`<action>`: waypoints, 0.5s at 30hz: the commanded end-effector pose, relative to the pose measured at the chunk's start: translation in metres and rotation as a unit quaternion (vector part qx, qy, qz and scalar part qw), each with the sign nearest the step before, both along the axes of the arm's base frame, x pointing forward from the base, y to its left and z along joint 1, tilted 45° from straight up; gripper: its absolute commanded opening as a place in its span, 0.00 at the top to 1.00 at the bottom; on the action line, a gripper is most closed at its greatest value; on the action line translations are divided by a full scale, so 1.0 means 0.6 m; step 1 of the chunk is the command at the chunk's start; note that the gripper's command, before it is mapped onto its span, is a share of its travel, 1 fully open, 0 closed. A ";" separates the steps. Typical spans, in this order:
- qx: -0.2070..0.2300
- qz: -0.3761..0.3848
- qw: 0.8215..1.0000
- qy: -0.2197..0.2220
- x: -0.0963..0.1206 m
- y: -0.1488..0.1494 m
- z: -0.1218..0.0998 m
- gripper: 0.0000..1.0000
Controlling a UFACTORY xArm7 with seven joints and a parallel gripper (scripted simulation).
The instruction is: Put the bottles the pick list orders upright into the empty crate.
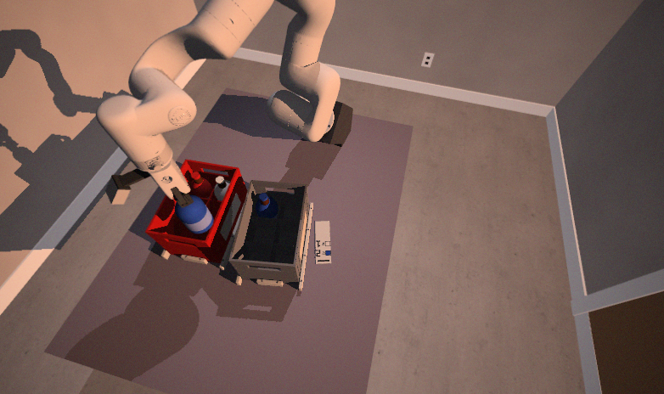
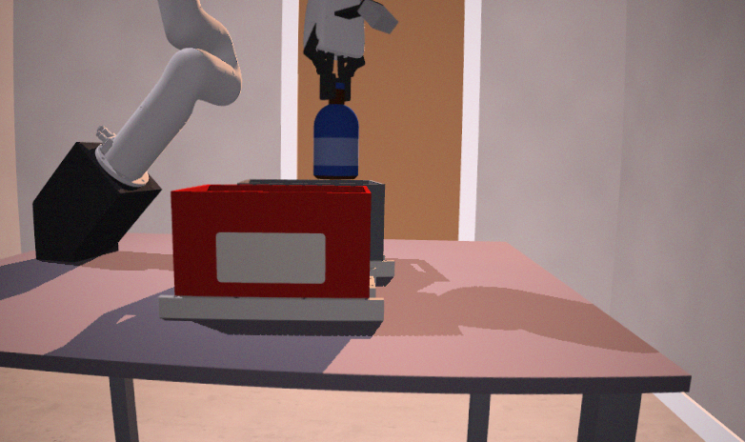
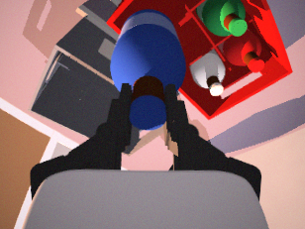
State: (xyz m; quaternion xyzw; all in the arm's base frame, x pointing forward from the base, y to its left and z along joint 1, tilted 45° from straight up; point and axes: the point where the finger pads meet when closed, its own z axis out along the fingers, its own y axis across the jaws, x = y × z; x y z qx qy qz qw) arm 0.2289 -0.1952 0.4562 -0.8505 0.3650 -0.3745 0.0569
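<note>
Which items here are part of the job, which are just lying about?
Job:
- claw, shut on blue bottle
- red crate with green, red, white bottles
- grey crate, one blue bottle inside
- pick list

Lying about:
- wall outlet

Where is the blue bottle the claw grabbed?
The blue bottle hangs upright from the gripper by its neck, just above the red crate, in the exterior view.

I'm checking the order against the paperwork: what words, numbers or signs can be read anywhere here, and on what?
Pick list beside the grey crate: small squares, one blue; nothing on it is large enough to read.
Red crate, grey panel: blank.
Blue bottle in the gripper, pale band: no text.
Arm joint: faint mark, unreadable.
</note>
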 end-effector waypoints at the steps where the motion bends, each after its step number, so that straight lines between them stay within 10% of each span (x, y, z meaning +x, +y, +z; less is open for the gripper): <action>1: -0.001 -0.001 1.000 -0.002 -0.003 0.011 -0.001 1.00; 15: -0.001 -0.001 1.000 -0.002 -0.009 0.051 -0.017 1.00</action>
